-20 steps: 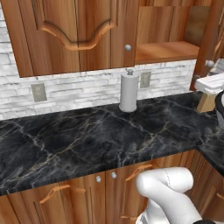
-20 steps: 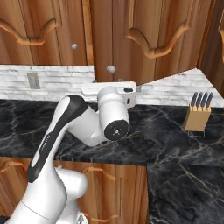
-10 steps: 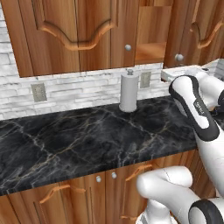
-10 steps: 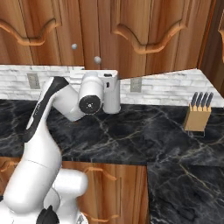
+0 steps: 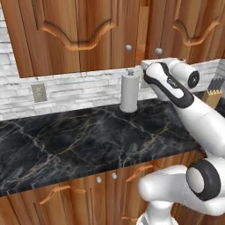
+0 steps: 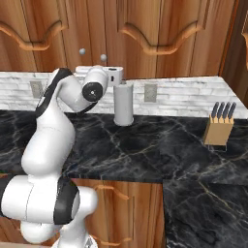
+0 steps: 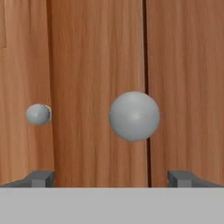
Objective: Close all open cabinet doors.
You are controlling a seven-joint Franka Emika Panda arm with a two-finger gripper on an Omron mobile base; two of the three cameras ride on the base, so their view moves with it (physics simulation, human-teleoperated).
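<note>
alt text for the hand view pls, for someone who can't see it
Close-up of reddish-brown cabinet doors, with a large round silver knob near the centre and a smaller-looking one to its left. The open gripper shows two dark fingertips at the bottom.

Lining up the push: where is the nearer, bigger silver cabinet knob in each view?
Left base view: nearer knob, upper right of centre.
Right base view: upper left.
Hand view: centre, over the door gap.
Shared landmark: second knob, always on its left.
</note>
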